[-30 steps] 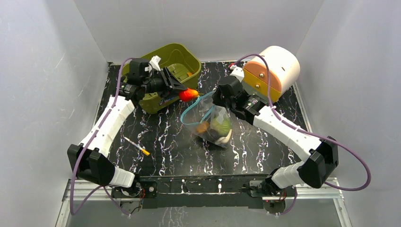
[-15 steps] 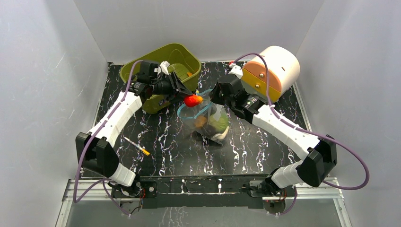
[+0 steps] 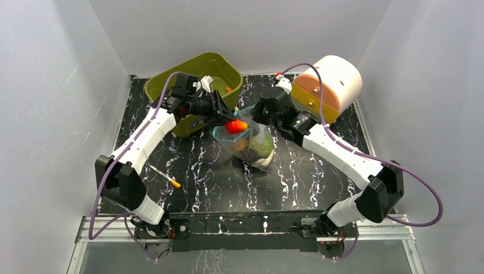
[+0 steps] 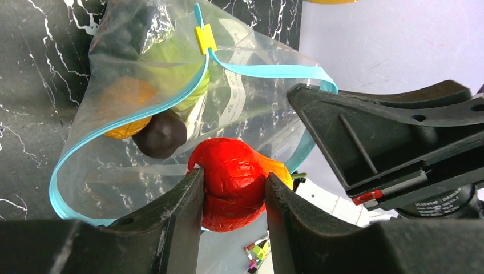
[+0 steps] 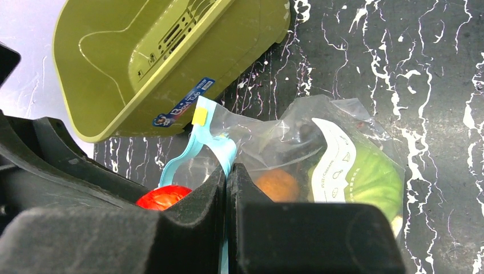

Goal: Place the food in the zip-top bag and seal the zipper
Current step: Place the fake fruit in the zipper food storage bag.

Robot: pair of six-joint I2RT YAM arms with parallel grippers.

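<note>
Blue sticker (image 5: 184,105) on green bin (image 5: 114,85): wording unreadable.

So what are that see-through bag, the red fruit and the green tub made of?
The zip-top bag looks like thin, soft clear plastic film: it creases, glints and you can see through it. The red fruit seems a toy, glossy plastic or rubber; I cannot tell which. The green tub looks like rigid moulded plastic, smooth with a slight sheen.

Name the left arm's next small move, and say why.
Probably ease the left gripper a little down into the zip-top bag, then open it. It clamps the red fruit right at the bag's open mouth, which the right gripper holds up by the zipper strip; other food already lies inside.
</note>
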